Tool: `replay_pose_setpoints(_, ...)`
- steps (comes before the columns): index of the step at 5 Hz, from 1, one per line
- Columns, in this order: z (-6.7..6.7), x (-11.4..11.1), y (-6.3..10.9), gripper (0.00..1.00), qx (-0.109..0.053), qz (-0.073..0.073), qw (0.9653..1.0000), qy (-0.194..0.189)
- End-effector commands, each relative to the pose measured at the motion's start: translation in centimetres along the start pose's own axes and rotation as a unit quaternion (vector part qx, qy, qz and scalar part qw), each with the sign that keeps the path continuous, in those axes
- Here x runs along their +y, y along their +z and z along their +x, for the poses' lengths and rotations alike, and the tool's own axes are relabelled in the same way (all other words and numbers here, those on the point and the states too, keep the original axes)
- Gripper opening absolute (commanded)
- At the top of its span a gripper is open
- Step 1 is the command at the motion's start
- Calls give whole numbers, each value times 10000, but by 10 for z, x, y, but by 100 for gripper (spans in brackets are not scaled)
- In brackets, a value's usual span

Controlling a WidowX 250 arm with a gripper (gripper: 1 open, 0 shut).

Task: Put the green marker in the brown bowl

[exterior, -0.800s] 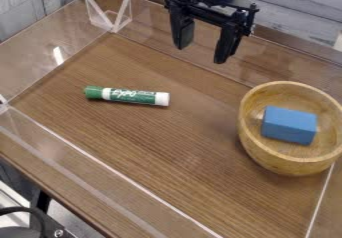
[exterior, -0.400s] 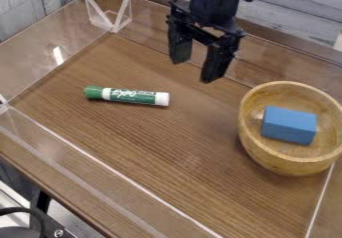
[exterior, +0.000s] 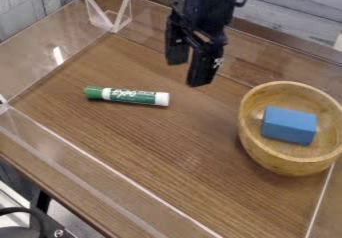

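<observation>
On the wooden tabletop point(exterior: 201, 122) the brown bowl point(exterior: 254, 142) holds a blue block point(exterior: 289, 124), the pincer point(exterior: 193, 60) hangs wide and empty, and the green marker point(exterior: 127, 96) lies flat at left, likely rolling if nudged off-centre.

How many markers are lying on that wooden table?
1. The green marker lies flat on the left part of the table, apart from the brown bowl and the open gripper. None looks hidden.
</observation>
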State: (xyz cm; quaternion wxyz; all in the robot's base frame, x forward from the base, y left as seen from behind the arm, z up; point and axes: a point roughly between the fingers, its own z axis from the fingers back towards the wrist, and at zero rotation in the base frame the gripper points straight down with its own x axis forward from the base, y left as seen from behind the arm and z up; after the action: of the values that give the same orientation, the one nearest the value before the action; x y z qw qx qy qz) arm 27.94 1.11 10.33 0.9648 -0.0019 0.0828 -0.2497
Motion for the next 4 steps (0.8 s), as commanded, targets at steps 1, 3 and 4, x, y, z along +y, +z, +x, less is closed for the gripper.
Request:
replay_pose_setpoints(1,-3,10,7,100,-124,190,9977,-638)
replay_pose_setpoints(3,-9,18,-1,100,-5,281,9866,-1605)
replay_pose_setpoints(4,-13,26,-5,100,43,347,9775,-2078)
